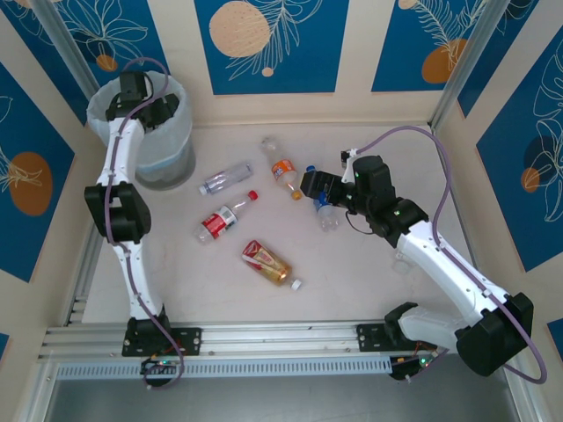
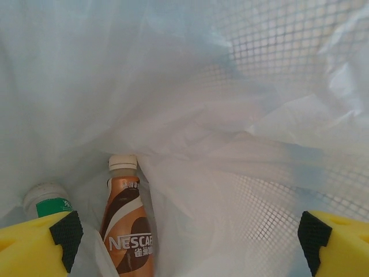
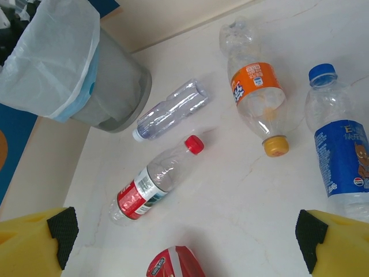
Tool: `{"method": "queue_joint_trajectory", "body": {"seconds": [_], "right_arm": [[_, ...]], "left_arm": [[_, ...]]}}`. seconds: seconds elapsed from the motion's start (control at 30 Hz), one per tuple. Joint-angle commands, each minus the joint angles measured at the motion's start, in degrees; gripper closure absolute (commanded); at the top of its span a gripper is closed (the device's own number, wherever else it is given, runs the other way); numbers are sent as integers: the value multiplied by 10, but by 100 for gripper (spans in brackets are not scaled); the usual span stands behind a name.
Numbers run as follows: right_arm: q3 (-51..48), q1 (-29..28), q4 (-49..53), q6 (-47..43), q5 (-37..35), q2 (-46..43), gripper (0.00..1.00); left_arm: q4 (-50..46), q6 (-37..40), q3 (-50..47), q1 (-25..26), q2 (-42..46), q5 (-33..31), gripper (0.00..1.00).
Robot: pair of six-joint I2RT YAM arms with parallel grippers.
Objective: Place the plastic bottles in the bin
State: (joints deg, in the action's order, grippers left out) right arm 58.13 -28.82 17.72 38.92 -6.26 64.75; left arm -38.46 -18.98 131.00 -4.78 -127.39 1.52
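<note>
The bin (image 1: 167,149) stands at the table's back left, grey with a white bag. My left gripper (image 1: 155,111) hangs over its mouth, open (image 2: 190,242), nothing between its fingers. Beneath it, inside the bag, lie a brown-labelled bottle (image 2: 127,225) and a green-labelled one (image 2: 49,201). On the table lie several plastic bottles: a clear white-capped one (image 1: 225,178), an orange-labelled one (image 1: 281,167), a red-labelled one (image 1: 226,217), a red-yellow one (image 1: 266,262) and a blue-labelled one (image 1: 325,214). My right gripper (image 1: 311,184) hovers open (image 3: 184,239) above the table, between the orange-labelled (image 3: 256,95) and blue-labelled (image 3: 340,144) bottles.
Blue and cream walls close off the table at the back and both sides. A metal rail (image 1: 264,338) runs along the near edge. Bare tabletop (image 1: 352,281) lies in front of the bottles. The bag's folds (image 2: 242,144) crowd the inside of the bin.
</note>
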Motion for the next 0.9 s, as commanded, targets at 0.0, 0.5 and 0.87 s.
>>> {"method": "queue_joint_trajectory", "body": {"seconds": [0.0,0.5,0.87], "right_arm": [[16,1,7,-2,-13,0,1],[12,3,6,-6,-15,4,1],[-12,5,-25,7,-31,14,1]], "left_arm": [[18,8,18,-3,53,10,1],[106,56,-46,1,130,112,1],[273,155,-371,86,349,116,1]]}}
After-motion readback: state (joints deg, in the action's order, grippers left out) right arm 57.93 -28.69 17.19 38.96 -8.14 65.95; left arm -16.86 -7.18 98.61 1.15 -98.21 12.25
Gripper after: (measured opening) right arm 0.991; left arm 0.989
